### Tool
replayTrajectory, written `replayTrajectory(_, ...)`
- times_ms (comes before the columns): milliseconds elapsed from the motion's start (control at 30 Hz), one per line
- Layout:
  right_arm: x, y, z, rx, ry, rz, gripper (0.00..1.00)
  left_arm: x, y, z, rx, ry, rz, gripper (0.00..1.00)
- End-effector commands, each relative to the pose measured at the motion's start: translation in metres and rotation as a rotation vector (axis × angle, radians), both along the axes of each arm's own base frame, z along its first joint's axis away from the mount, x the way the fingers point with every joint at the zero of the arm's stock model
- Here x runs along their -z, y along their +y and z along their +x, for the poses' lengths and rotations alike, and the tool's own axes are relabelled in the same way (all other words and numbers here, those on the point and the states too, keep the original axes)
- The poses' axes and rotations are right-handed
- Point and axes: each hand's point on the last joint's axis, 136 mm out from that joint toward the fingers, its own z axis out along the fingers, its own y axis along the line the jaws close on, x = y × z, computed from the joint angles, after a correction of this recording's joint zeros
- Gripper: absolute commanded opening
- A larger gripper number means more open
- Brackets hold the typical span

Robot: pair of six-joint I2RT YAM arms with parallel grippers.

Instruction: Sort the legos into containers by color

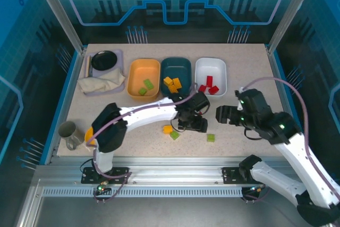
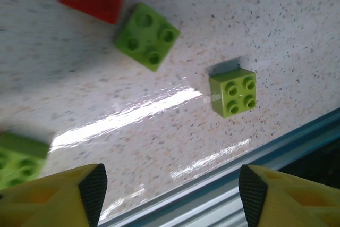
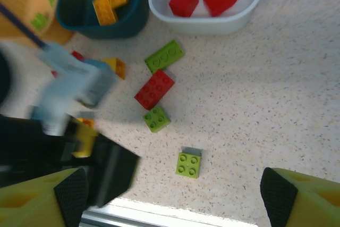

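Left end effector (image 1: 194,125) hung, fingers parted and empty, over loose legos (image 1: 174,135) nearer than the white tray (image 1: 211,67); right end effector (image 1: 222,114), spread wide and empty too, hovered just in front of that tray. One green square brick (image 1: 211,138) lay alone on the table (image 1: 239,62) there, a red brick (image 3: 154,89) and other green ones to its left. Red bricks (image 1: 208,86) sat inside the white tray, yellow bricks (image 1: 172,83) in the teal tray (image 1: 176,67) left of it, green bricks (image 1: 145,87) in the orange tray (image 1: 142,73) further left.
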Motion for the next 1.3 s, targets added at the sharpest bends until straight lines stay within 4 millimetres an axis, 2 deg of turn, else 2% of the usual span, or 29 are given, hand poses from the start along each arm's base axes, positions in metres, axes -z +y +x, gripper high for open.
replayTrajectory(0, -0.040, -0.020, -0.021, 0.051, -0.138, 0.075, 0.90, 0.004, -0.030, 0.000, 0.004, -0.046, 0.013, 0.71)
replayTrajectory(100, -0.056, -0.023, -0.029, 0.023, -0.211, 0.100, 0.92, 0.017, -0.046, -0.005, 0.007, -0.072, 0.066, 0.72)
replayTrajectory(400, -0.069, -0.030, -0.045, 0.026, -0.277, 0.174, 0.93, 0.054, -0.063, -0.002, -0.063, -0.069, 0.151, 0.70)
replayTrajectory(533, -0.062, -0.033, -0.048, 0.044, -0.266, 0.176, 0.93, 0.063, -0.072, -0.008, -0.045, -0.051, 0.179, 0.65)
replayTrajectory(667, -0.059, -0.031, -0.047, 0.044, -0.261, 0.189, 0.93, 0.073, -0.066, -0.009, -0.055, -0.040, 0.221, 0.55)
replayTrajectory(800, -0.057, -0.029, -0.045, 0.038, -0.258, 0.190, 0.93, 0.073, -0.060, -0.008, -0.052, -0.053, 0.248, 0.42)
replayTrajectory(900, -0.056, -0.026, -0.045, 0.025, -0.254, 0.189, 0.93, 0.061, -0.059, -0.005, -0.049, -0.082, 0.243, 0.33)
replayTrajectory(1033, -0.059, -0.019, -0.045, -0.022, -0.258, 0.196, 0.92, 0.024, -0.048, 0.008, -0.076, -0.133, 0.206, 0.32)
replayTrajectory(1133, -0.067, -0.003, -0.040, -0.103, -0.272, 0.207, 0.92, -0.010, -0.024, 0.027, -0.141, -0.166, 0.178, 0.32)
replayTrajectory(1267, -0.066, 0.028, -0.025, -0.214, -0.242, 0.228, 0.91, -0.048, 0.027, 0.057, -0.262, -0.180, 0.146, 0.32)
